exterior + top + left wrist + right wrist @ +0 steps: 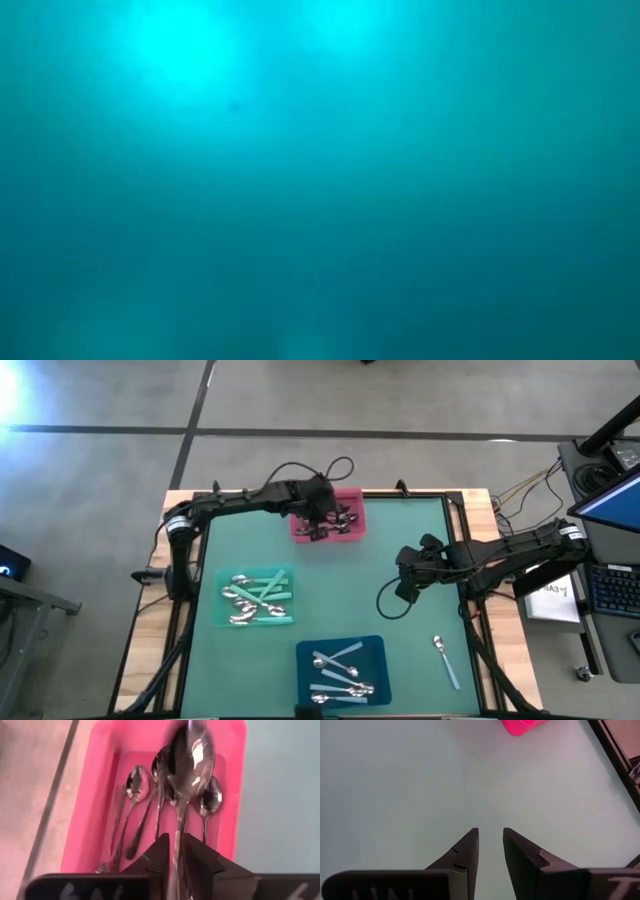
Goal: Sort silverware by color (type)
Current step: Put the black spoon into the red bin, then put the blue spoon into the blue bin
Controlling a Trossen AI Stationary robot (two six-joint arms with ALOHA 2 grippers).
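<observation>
The surface point(410, 550) is covered by a green mat. At the lower left of the high view, a green tray point(225, 615) holds mint-handled spoons point(255, 598). At upper centre, the left tool point(325, 512) hangs over a pink tray point(355, 532) that contains all-metal spoons point(135, 785). In the left wrist view, the fingers point(155, 857) stand close together with a narrow gap, and one metal spoon point(190, 760) runs between them, bowl pointing away over the tray; whether it is gripped or released cannot be told. At lower centre, a blue tray point(375, 650) holds blue-handled spoons point(340, 672). Right of centre, the right tool point(405, 572) hangs over bare mat, jaws parted, empty. At lower right, one blue-handled spoon point(445, 660) lies alone on the mat.
</observation>
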